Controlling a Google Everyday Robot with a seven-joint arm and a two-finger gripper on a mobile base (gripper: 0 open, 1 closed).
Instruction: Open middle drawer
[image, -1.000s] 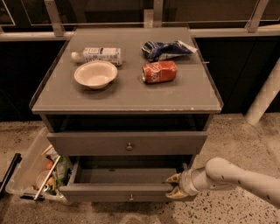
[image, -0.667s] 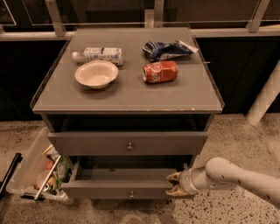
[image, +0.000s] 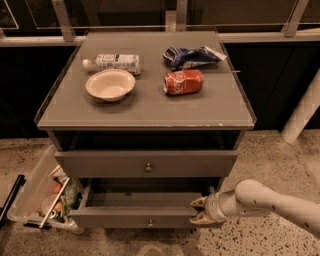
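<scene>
The middle drawer (image: 125, 218) is the low grey panel with a tiny knob (image: 150, 222). It stands pulled out from the cabinet, and its plain grey tray (image: 145, 200) shows behind the panel. My gripper (image: 196, 210) comes in from the right on a white arm (image: 270, 202) and sits at the right end of that panel. One finger (image: 199, 201) lies over the panel's top edge on the tray side, the other (image: 198, 219) in front of it, and the gripper is opening. The taller drawer front (image: 145, 164) above is closed.
On the cabinet top (image: 150, 107) lie a white bowl (image: 110, 84), a plastic bottle (image: 114, 62), a crushed red can (image: 183, 82) and a blue chip bag (image: 190, 56). A clear bin of clutter (image: 42, 195) stands on the floor at the left. A white post (image: 302, 112) stands at the right.
The view has not shifted. The gripper stays at the right end of the pulled-out drawer front, and the drawer's position looks about the same.
</scene>
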